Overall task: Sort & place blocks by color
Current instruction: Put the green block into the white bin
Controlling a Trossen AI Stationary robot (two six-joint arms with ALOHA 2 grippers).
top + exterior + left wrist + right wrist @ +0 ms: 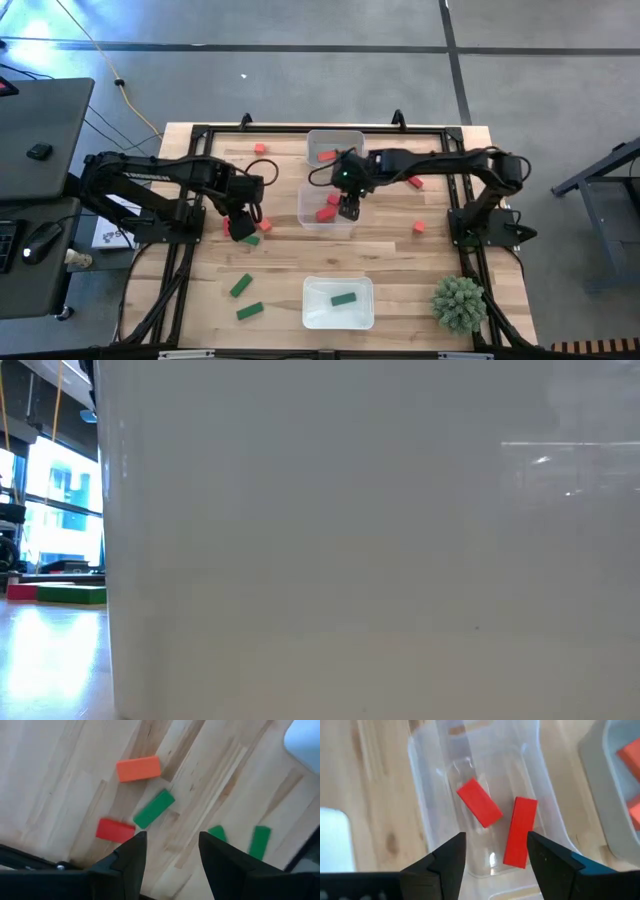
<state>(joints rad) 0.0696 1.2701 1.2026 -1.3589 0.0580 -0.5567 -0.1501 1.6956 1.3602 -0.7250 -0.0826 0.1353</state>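
Observation:
My left gripper (170, 840) is open and hovers over the table's left middle (240, 225). Just ahead of its fingers an orange-red bar (138, 768), a green bar (154, 808) and a deep red bar (115, 830) lie flat on the wood. Two more green blocks (260, 841) lie farther off. My right gripper (496, 840) is open above the middle clear tray (325, 208), which holds two red bars (479, 802) (520, 832) flat on its floor. The far tray (335, 150) holds two orange-red blocks; the near tray (338, 303) holds a green one.
Loose red blocks lie on the table at the far left (260, 148) and on the right (415, 183) (420, 227). A spiky green plant ball (460, 300) sits at the near right corner. A white tray wall (370, 560) fills the low view.

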